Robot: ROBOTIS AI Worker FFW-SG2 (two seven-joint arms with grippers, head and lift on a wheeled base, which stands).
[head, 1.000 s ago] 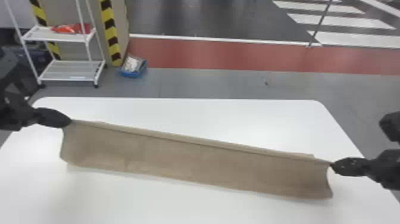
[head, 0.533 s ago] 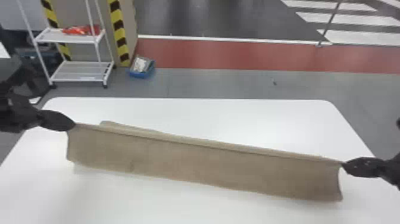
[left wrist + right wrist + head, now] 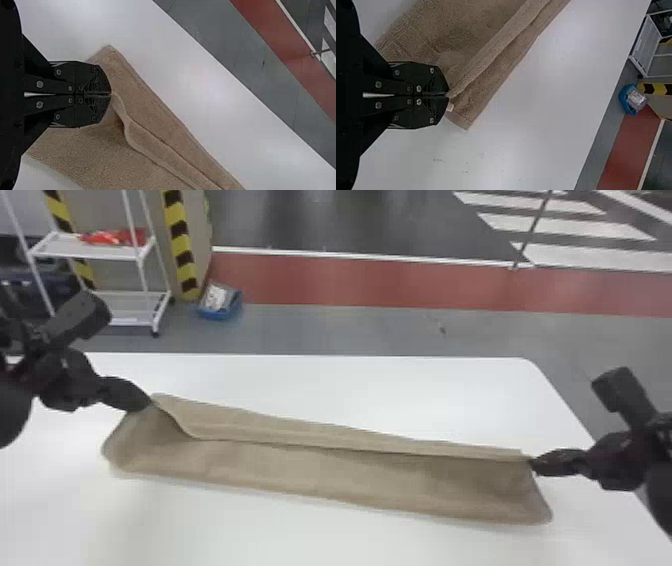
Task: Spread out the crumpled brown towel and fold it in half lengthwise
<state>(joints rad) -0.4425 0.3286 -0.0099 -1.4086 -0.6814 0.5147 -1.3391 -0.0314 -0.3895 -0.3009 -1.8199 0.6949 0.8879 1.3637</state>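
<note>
The brown towel [image 3: 320, 475] stretches lengthwise over the white table, its upper edge held at both ends with a strip of cloth lying behind it. At its left end, my left gripper [image 3: 150, 402] is shut on the corner; the held edge sags beside it. My right gripper [image 3: 532, 462] is shut on the right-hand corner. In the left wrist view, closed fingertips of the left gripper [image 3: 111, 94] pinch the edge of the towel [image 3: 158, 150]. The right wrist view has the right gripper [image 3: 448, 95] closed on the edge of the towel [image 3: 470, 35], near a small pale tag.
The white table [image 3: 375, 390] has its far edge beyond the towel and a rounded far right corner. On the floor past it stand a white shelf rack [image 3: 85, 251] at the left and a blue bin [image 3: 220, 312].
Both grippers have moved closer together in the head view with the towel's edge. The left one has also shifted right, and the edge near it now sags where it was straight.
</note>
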